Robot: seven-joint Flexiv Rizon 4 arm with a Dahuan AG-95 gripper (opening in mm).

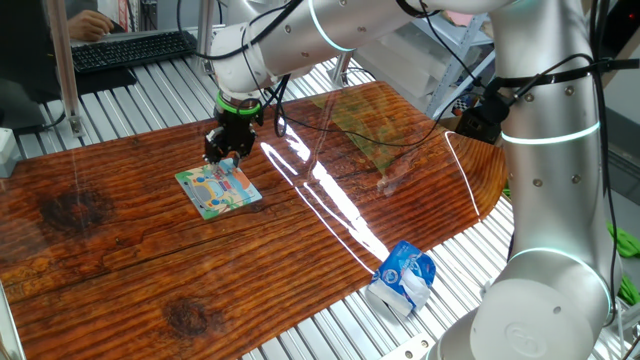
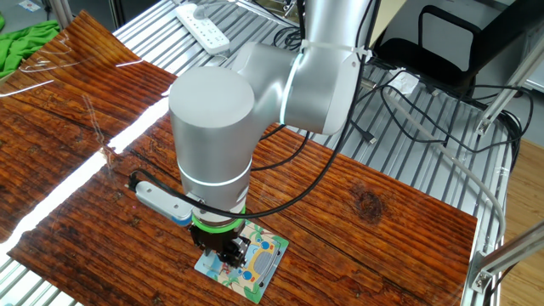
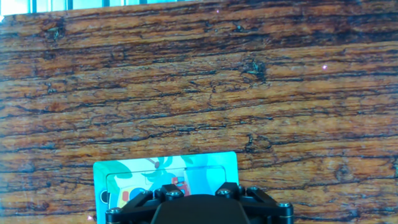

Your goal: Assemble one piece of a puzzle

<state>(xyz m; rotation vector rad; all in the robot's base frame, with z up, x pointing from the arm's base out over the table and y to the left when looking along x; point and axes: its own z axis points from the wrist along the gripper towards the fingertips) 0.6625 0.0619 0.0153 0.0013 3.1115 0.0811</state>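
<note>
The puzzle (image 1: 216, 190) is a small square board with a light blue border and a colourful cartoon picture, lying flat on the wooden table. It also shows in the other fixed view (image 2: 263, 259) and in the hand view (image 3: 186, 169). My gripper (image 1: 227, 156) points straight down and stands low over the board's far edge; the other fixed view shows the gripper (image 2: 224, 254) at the board's left part. In the hand view only the black gripper body fills the lower edge and the fingertips are hidden. The piece is visible between my fingers.
A crumpled blue and white packet (image 1: 403, 278) lies at the table's near edge. A clear plastic sheet (image 1: 372, 135) lies on the far right of the table. A keyboard (image 1: 130, 48) sits behind the table. A power strip (image 2: 202, 25) and green cloth (image 2: 25, 42) lie off the table.
</note>
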